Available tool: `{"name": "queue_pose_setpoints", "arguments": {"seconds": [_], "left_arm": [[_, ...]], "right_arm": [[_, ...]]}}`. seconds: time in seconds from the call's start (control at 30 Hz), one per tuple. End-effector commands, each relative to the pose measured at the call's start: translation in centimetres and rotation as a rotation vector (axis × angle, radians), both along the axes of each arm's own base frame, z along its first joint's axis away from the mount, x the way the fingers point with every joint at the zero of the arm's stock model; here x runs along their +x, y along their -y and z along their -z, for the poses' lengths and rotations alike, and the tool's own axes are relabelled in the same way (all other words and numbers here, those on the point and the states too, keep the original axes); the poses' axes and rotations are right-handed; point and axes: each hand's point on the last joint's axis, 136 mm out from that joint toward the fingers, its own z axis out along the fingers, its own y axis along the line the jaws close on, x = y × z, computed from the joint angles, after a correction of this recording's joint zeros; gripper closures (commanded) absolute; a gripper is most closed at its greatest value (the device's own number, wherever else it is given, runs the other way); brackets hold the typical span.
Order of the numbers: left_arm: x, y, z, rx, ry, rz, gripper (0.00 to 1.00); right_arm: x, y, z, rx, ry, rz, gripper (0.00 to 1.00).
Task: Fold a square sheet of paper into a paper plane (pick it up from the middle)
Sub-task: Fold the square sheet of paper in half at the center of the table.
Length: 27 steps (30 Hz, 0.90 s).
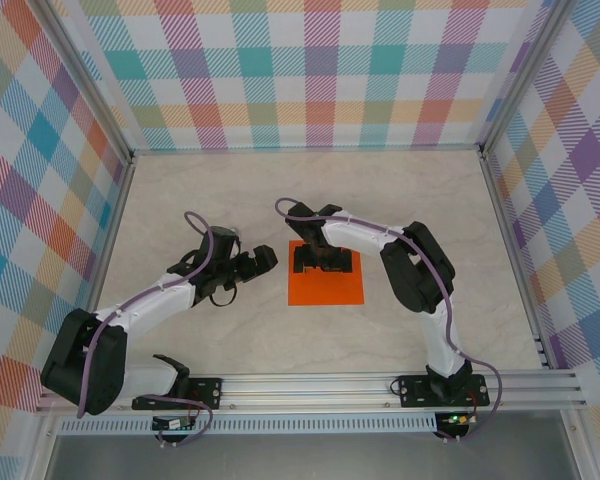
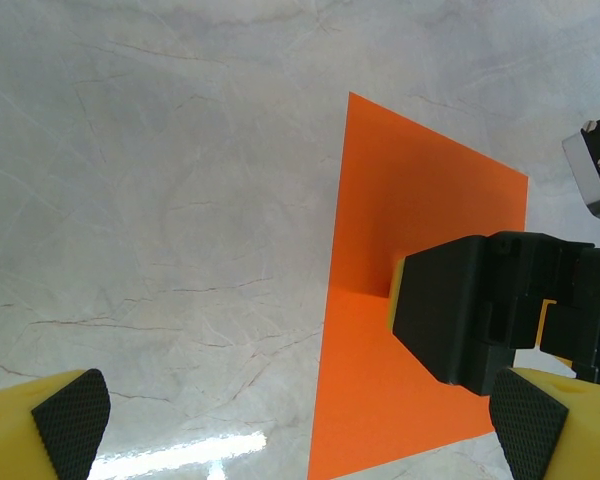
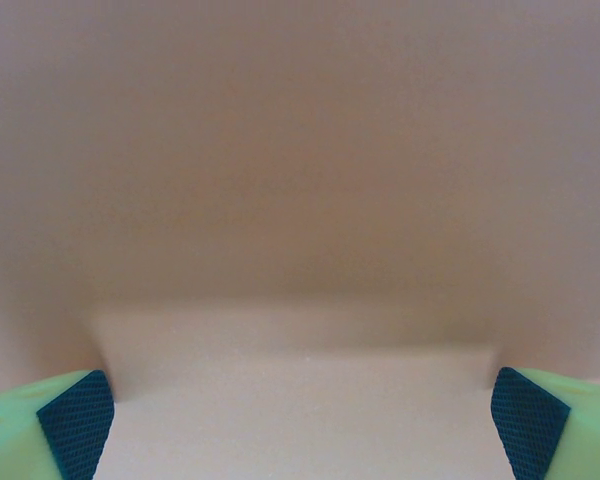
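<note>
**Fig. Opening stance for the fold, read near to far.** Nearest, both my arms are bolted to the rail at the desk's near edge. My left arm reaches forward and inward. My left jaws stand fully apart, their pads at the two lower corners of the wrist view with bare desk between them, holding nothing. They sit just left of the orange paper sheet, probably so they can take an edge once it is raised. The sheet lies flat at the middle of the desk, a plain square with no crease visible, so by my reading the plane is not yet begun. My right arm curls over it. My right jaws are likewise spread wide, pads at the frame corners, and point down at the sheet's centre, since the task asks for a pick from the middle. That wrist view is a pale blur, so I cannot tell whether the tips touch paper. Beyond, checked walls close the cell.
</note>
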Motion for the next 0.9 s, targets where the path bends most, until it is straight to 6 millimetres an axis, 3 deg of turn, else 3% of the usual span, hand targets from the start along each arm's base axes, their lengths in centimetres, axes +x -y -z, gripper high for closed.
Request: {"name": "queue_pose_setpoints", "arguments": {"seconds": [0.0, 0.37, 0.87], "left_arm": [[-0.3, 0.1, 0.4, 0.008, -0.011, 0.018, 0.0], [-0.3, 0.2, 0.8, 0.01, -0.024, 0.022, 0.0], [-0.3, 0.3, 1.0, 0.015, -0.037, 0.026, 0.0]], "right_arm": [[-0.3, 0.0, 0.2, 0.019, -0.018, -0.009, 0.0], [-3.4, 1.3, 4.9, 0.002, -0.148, -0.014, 0.0], [-2.8, 1.5, 5.1, -0.049, -0.15, -0.009, 0.05]]}}
